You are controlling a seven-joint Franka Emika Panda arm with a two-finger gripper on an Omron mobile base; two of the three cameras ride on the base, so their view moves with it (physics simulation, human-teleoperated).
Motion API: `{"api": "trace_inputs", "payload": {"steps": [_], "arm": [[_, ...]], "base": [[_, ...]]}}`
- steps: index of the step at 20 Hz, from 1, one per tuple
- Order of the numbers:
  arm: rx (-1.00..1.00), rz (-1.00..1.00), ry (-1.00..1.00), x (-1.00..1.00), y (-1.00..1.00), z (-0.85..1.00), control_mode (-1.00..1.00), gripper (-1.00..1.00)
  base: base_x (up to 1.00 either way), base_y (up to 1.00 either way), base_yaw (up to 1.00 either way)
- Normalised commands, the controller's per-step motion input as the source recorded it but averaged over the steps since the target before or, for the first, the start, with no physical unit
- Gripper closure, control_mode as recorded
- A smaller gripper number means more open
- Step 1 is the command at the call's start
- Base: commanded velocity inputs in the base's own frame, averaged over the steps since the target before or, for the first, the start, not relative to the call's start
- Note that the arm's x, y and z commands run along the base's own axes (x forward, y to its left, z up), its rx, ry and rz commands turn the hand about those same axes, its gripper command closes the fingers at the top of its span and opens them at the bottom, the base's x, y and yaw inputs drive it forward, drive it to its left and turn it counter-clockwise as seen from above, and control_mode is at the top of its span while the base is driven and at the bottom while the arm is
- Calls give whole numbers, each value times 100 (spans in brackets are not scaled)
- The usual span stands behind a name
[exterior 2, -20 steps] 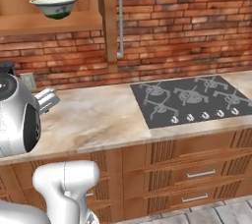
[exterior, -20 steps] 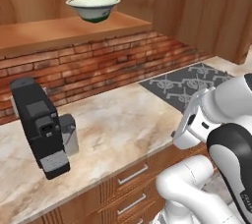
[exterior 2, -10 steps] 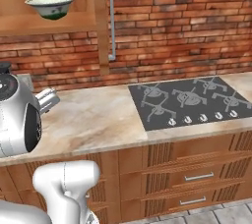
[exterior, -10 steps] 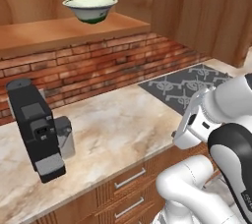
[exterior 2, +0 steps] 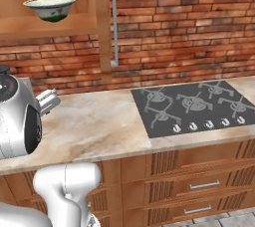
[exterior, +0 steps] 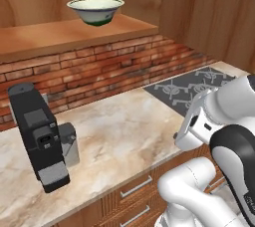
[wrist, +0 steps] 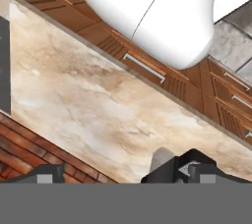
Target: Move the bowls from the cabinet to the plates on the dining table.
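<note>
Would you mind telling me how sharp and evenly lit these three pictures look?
Left base view: soft, even light, the pale cream-green bowl on the brown wooden cabinet shelf slightly blurred. Right base view: slightly soft, no glare on the black hob. Hand view: marble-patterned counter smeared and coarse.

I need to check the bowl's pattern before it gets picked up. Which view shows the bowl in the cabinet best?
The left base view: the bowl is largest there, seen whole on the cabinet shelf, with its green band clear. The right base view also shows it whole, but smaller and near the picture's edge.
</note>
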Motion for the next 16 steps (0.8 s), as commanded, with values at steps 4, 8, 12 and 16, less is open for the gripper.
{"api": "trace_inputs", "payload": {"steps": [4,8,12,16], "arm": [[0,0,0,0,0,0,100,-100],[0,0,0,0,0,0,100,-100],[0,0,0,0,0,0,100,-100],[-2,1,0,0,4,2,-100,-100]], "base": [[21,0,0],[0,0,0],[1,0,0],[0,2,0]]}}
